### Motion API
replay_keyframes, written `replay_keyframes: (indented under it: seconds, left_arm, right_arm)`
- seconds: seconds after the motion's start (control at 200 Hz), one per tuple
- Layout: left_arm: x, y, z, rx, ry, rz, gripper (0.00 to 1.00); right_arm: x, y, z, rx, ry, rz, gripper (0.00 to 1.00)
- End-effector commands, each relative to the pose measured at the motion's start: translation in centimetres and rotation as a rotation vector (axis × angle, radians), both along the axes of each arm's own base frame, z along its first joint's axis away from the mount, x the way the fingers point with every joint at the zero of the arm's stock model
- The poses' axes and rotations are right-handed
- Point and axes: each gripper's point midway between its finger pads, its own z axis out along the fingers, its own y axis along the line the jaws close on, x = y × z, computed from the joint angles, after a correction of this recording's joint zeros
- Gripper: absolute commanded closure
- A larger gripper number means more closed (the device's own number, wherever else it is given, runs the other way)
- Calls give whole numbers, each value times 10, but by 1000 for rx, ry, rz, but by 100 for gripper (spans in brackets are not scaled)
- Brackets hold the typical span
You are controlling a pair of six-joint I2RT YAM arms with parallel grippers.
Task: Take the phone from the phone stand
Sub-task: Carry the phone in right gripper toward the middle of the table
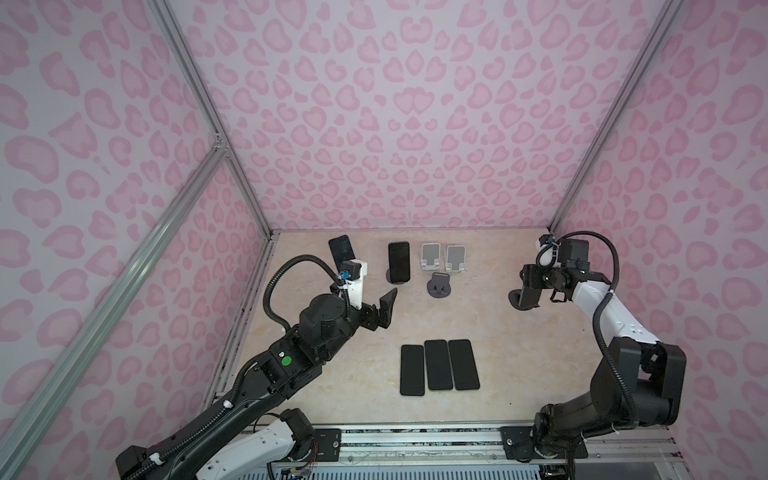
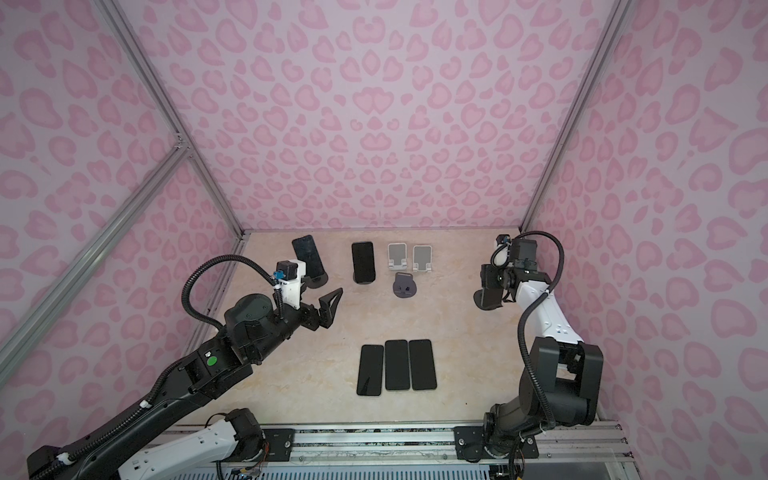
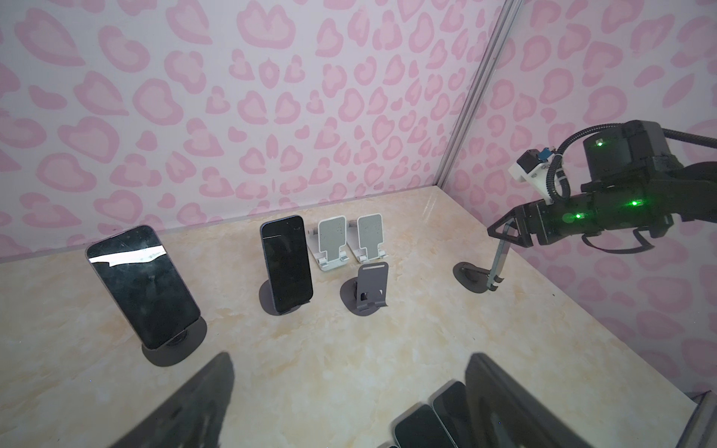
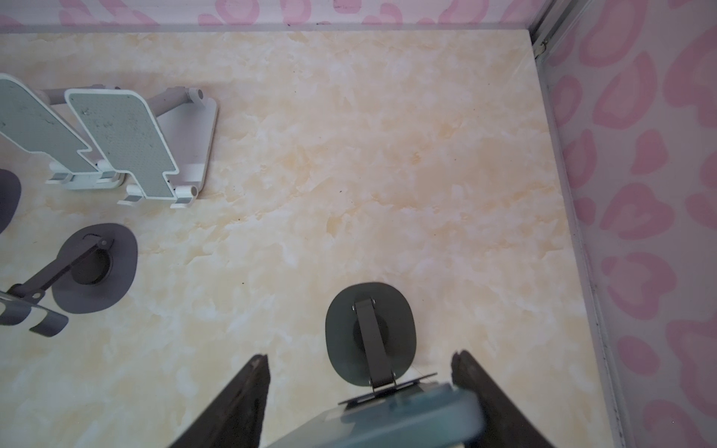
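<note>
At the far right a phone (image 4: 407, 419) leans on a dark grey phone stand (image 4: 370, 333) with an oval base. My right gripper (image 4: 359, 355) is over the phone's upper end and shut on its side edges; in the left wrist view the phone (image 3: 497, 263) shows edge-on, its foot still in the stand's lip. Two more dark phones rest on stands at the back left (image 1: 341, 249) and back middle (image 1: 399, 262). My left gripper (image 1: 384, 309) hovers open and empty in front of them.
Two white empty stands (image 1: 430, 257) (image 1: 455, 258) and one dark grey empty stand (image 1: 439, 286) sit at the back centre. Three phones (image 1: 438, 365) lie flat side by side near the front. Pink patterned walls close in the back and both sides.
</note>
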Motion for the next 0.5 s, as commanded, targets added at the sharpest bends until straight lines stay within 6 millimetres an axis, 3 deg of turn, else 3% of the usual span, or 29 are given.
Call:
replay_keyframes:
  seconds: [0.0,0.495]
  left_arm:
    - [0,-1,10,-26,-30,-7,4]
    - [-3,-4,12,-41,-25,-27,4]
  right_arm:
    - [4,2,10,-5,-31,-12,48]
    - [-8,31,13,-13,-11,26,49]
